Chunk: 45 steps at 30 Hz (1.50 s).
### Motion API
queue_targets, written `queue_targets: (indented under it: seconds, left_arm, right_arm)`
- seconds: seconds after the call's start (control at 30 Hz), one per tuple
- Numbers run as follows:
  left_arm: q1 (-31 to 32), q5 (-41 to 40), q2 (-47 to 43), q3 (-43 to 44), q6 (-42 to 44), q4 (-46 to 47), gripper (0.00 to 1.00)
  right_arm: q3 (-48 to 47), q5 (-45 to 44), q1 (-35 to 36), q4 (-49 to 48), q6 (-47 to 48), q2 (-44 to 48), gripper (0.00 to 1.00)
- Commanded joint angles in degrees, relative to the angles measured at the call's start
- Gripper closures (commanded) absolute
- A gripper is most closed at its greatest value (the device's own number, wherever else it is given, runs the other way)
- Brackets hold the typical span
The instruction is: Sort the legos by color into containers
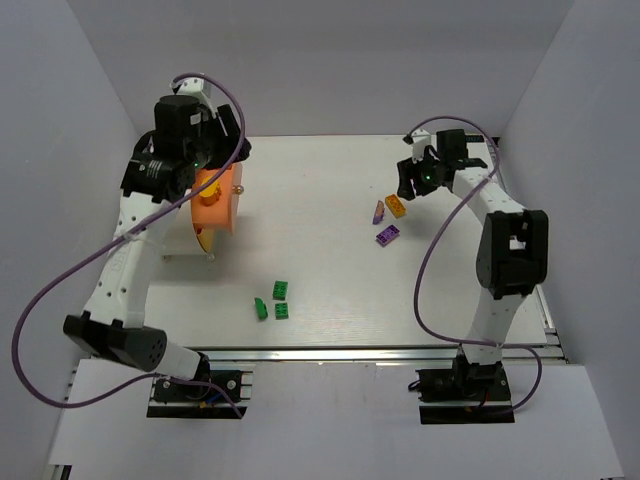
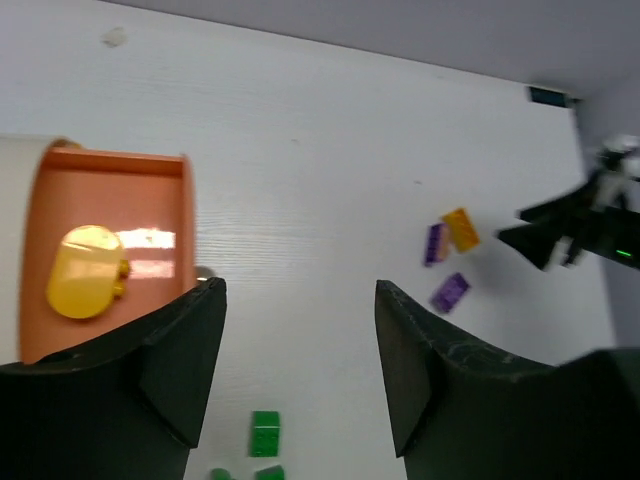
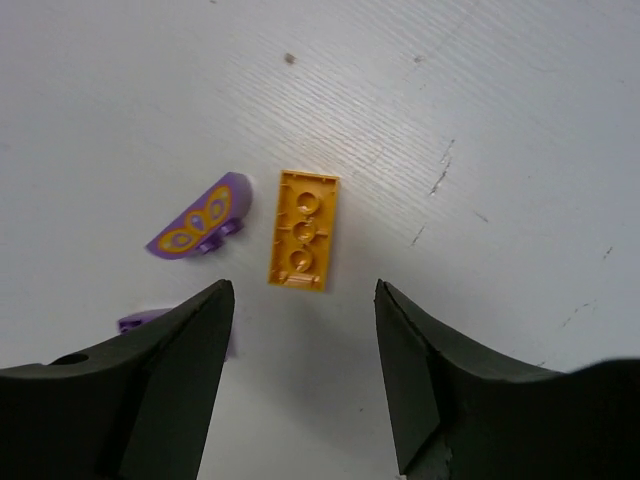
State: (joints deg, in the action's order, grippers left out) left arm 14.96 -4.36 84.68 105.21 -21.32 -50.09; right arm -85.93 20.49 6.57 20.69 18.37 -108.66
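The container is a cream-white drum (image 1: 187,236) with an orange face (image 1: 216,203) at the left. In the left wrist view its orange compartment (image 2: 110,190) stands open with a yellow piece (image 2: 86,272) inside. My left gripper (image 1: 228,140) hovers open and empty above the drum (image 2: 300,300). Three green legos (image 1: 281,291) lie near the front centre (image 2: 264,433). An orange lego (image 1: 397,207) lies studs-down (image 3: 302,243) beside a purple curved lego (image 3: 200,217); another purple lego (image 1: 387,235) lies nearer. My right gripper (image 1: 408,182) is open and empty just above the orange lego (image 3: 305,300).
Grey walls close in the table (image 1: 320,260) on the left, back and right. A brass knob (image 1: 238,187) sticks out of the drum's face. The right arm's cable (image 1: 430,270) loops over the right side of the table.
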Motion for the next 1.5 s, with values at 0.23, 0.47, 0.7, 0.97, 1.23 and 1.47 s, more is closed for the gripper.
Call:
queue_targets:
  seconds: [0.23,0.47,0.7,0.97,1.23,1.47]
  left_arm:
    - [0.6,14.64,-9.8,-8.61,-4.69,11.32,0.24]
    - [0.6,13.94,-13.31,-13.01,-6.36,12.2,0.23]
    - [0.6,13.33,-13.58,-12.84,-6.01,11.5,0.23]
    - [0.6,12.01,-17.7,-14.15,-6.19,15.45,0.23]
    - [0.6,10.25,-23.42,-16.44,-7.42,19.06,0.23]
    - [0.6,8.76,-27.81,-20.3,-9.88,22.04,0.23]
  right_arm:
    - [-15.31,-11.88,4.51,10.16,5.27,-14.38,0.23]
    - [-15.58,-14.77,6.0,9.81,6.5,-18.51,0.28]
    - [-14.97,-14.97,6.0,8.32,5.89,-18.69,0.76]
    - [-7.16,11.64,7.84,0.43,15.1,0.95,1.0]
    - [-11.68,30.75,19.88,-24.18,-0.24,1.36,1.0]
    - [-32.59,20.48,31.37,-37.18,-20.72,-13.91,1.0]
